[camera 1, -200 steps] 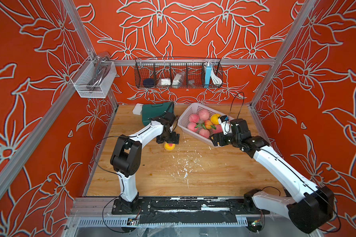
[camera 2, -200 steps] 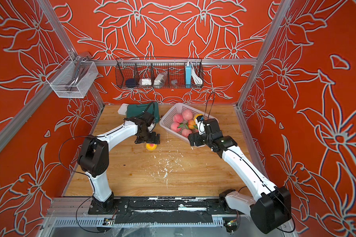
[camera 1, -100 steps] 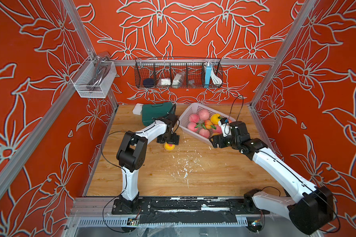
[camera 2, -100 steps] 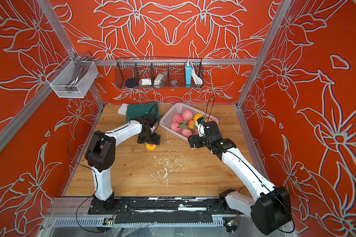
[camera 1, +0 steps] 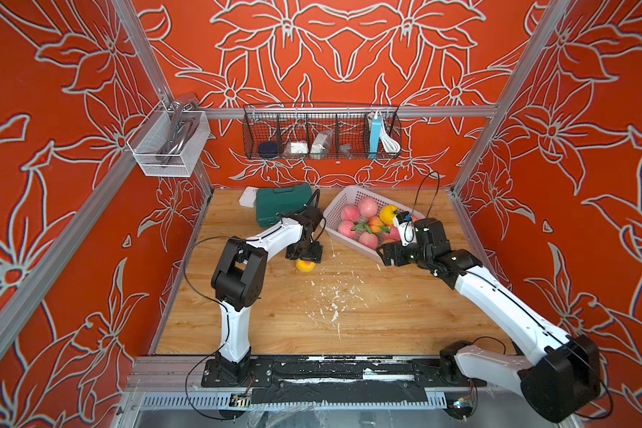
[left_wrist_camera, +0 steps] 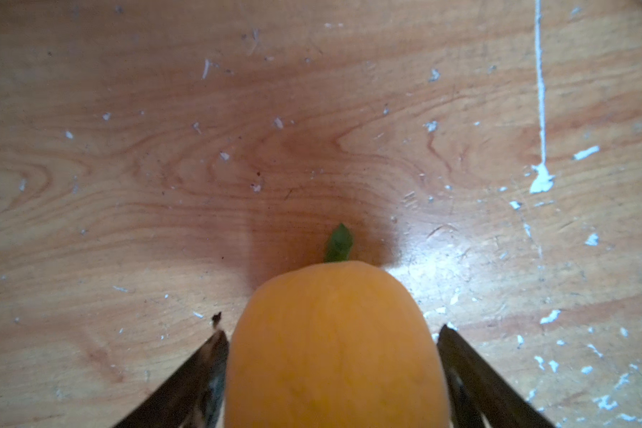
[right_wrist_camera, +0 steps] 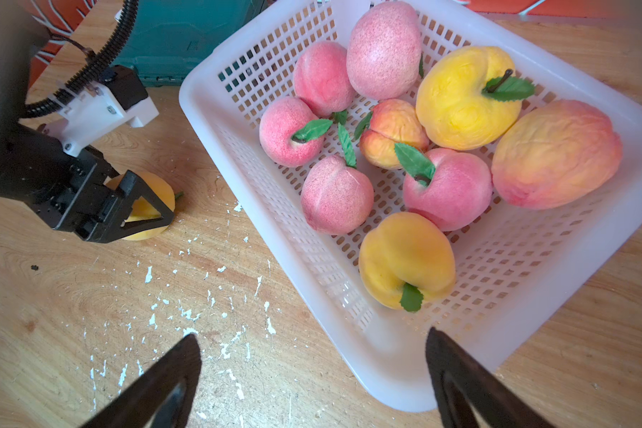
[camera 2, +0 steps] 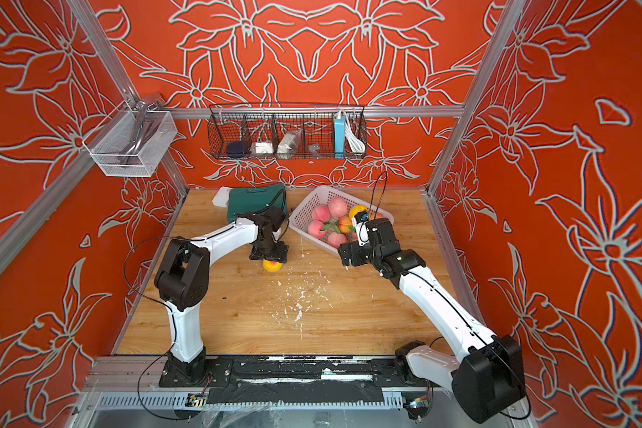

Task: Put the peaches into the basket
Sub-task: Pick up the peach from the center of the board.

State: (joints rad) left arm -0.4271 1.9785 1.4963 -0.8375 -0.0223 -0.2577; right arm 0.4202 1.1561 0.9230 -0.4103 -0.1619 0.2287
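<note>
Left wrist view: the left tool (left_wrist_camera: 330, 328), wide a second ago, now pinches the last peach (left_wrist_camera: 330, 370) on the desk (left_wrist_camera: 127, 148). Nine peaches (right_wrist_camera: 336, 194) sit in the basket (right_wrist_camera: 191, 100); the right tool (right_wrist_camera: 312, 333) gapes empty near its corner. Only one transfer remains.

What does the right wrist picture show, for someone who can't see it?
A pale perforated plastic basket holds nine round toy peaches, pink and yellow-orange. A tenth yellow-orange toy peach sits on the wooden table between the fingers of the left end effector; the right end effector hangs open.
</note>
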